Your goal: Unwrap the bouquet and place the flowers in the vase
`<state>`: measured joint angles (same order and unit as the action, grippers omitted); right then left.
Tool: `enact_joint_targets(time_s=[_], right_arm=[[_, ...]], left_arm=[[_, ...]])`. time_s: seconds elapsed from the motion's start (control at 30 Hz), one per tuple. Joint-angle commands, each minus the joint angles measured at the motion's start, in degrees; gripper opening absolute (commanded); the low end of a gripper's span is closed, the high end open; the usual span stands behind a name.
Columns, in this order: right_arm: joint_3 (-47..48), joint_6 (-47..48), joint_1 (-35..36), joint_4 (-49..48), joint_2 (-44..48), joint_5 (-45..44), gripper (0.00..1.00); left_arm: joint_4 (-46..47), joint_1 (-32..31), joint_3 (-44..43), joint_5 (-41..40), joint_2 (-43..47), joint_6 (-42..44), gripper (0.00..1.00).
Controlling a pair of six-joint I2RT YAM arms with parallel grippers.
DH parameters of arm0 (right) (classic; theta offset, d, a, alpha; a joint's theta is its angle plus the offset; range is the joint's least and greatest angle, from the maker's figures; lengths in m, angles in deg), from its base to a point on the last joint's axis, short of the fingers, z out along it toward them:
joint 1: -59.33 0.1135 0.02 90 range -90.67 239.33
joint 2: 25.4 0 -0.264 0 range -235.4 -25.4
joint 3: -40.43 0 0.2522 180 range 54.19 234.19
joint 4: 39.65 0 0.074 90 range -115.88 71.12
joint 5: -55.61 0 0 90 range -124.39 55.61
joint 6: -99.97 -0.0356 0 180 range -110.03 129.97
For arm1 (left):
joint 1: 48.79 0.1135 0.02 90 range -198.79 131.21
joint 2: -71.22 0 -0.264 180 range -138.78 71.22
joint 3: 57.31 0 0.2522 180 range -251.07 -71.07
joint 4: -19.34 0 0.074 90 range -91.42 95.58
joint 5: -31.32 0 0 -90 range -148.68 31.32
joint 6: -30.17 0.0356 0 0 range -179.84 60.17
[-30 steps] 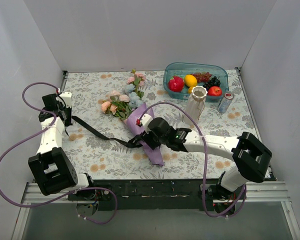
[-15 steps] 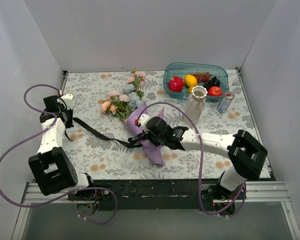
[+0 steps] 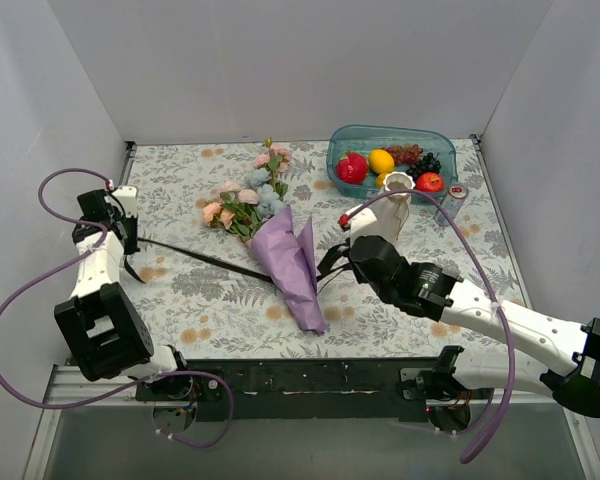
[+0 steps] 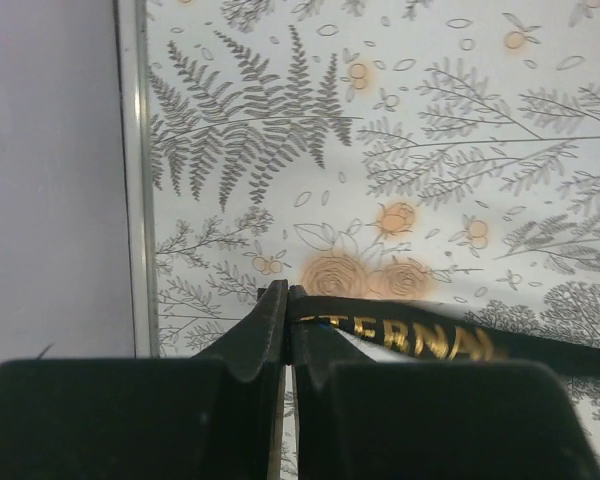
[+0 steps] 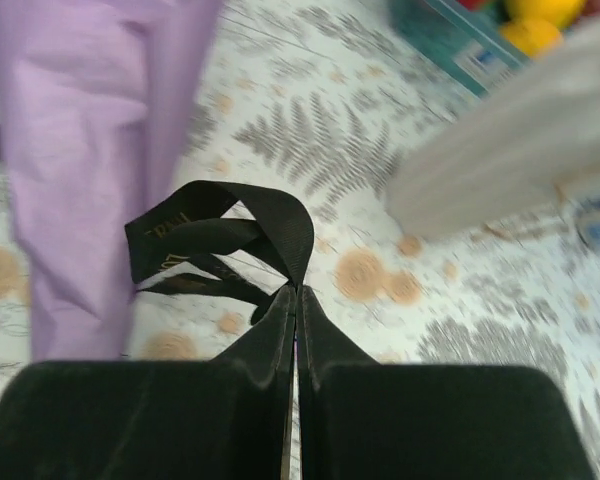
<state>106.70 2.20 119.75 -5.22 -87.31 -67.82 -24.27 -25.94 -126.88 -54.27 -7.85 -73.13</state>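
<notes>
Left gripper (image 4: 285, 300) pinches the ribbon (image 3: 205, 258) at frame left, while right gripper (image 5: 297, 295) pinches ribbon loops just right of the bouquet (image 3: 292, 258) at centre.

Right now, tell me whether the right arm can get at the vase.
Probably yes, but not straight away. The vase stands just past the right tool with nothing between them, yet that tool is shut on the black ribbon and would have to let go first.

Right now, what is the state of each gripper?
Left gripper: closed on the black ribbon.
Right gripper: closed on the black ribbon, other end.
</notes>
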Motion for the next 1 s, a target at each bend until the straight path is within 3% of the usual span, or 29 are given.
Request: enact_joint_targets(time_s=[0.0,0.27,0.33,0.37,0.43,0.5,0.53,0.57,0.63,0.7,0.83,0.97], right_arm=[[-1.6,-13.5,-1.4,16.0,2.8,-18.5,0.01],[-1.3,-24.6,-10.4,32.3,-0.8,-21.9,0.12],[-0.9,-24.8,-12.7,32.6,-0.9,-21.9,0.41],[-0.9,-24.6,-13.2,32.1,-0.8,-21.4,0.64],[-0.7,-23.4,-13.6,31.2,-0.6,-20.0,0.80],[-0.7,-22.9,-13.7,30.2,-0.5,-18.4,0.86],[-0.6,-22.9,-13.6,30.2,-0.5,-16.9,0.87],[-0.5,-23.0,-13.6,30.1,-0.4,-16.5,0.88],[-0.1,-22.6,-13.6,29.5,0.0,-14.9,0.89],[1.3,-21.2,-13.0,26.6,1.3,-13.2,0.89],[3.2,-14.7,-8.0,17.4,4.8,-9.1,0.90],[8.3,-9.8,3.9,14.9,2.2,-14.4,0.93]], left_arm=[[1.6,4.0,-4.4,0.1,-3.4,-0.3,0.00],[2.4,7.6,-5.6,-0.3,-4.9,0.1,0.00],[2.2,7.8,-4.8,0.6,-4.3,0.8,0.00],[2.0,7.8,-4.5,1.0,-4.0,1.0,0.00],[1.5,7.8,-3.6,1.9,-3.7,1.7,0.00],[1.3,7.8,-3.1,2.0,-3.7,2.5,0.04],[1.0,7.8,-2.9,2.4,-3.7,2.9,0.11],[0.3,7.8,-2.6,2.6,-3.7,3.5,0.41],[-0.2,7.8,-2.2,3.2,-3.5,4.9,0.74],[-1.3,7.9,-1.9,4.6,-2.5,5.4,0.95],[-2.7,7.8,-2.9,6.8,-1.6,5.5,0.98],[-7.3,7.8,-6.8,10.4,-0.7,4.4,0.98]])
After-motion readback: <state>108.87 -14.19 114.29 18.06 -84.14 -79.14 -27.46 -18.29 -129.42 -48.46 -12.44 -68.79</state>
